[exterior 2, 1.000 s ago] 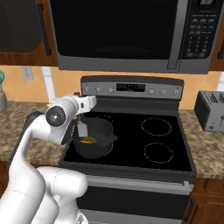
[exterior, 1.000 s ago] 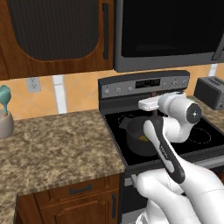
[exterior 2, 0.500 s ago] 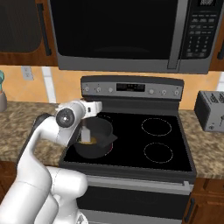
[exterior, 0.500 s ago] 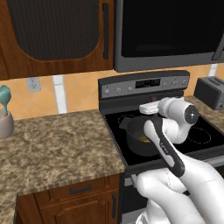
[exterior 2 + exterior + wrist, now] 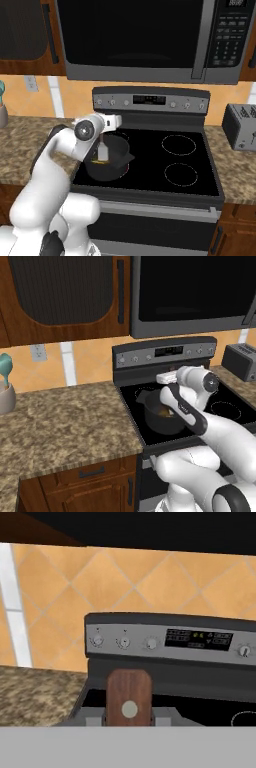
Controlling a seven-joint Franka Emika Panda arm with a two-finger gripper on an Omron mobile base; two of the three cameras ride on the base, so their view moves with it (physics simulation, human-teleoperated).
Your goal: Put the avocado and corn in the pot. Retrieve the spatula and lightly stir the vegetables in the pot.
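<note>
Fingers (image 5: 129, 716) pinching the spatula (image 5: 129, 698) by its brown wooden handle; the handle's long axis runs up from between them. Pot (image 5: 106, 161) sits on the stove's (image 5: 200, 192) front-left burner, directly below the hand, with yellow food inside. Spatula blade (image 5: 102, 151) hangs upright into the pot: likely the stir step.

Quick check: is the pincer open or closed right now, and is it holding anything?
Pincer: closed on the spatula's wooden handle, held over the pot on the stove.
</note>
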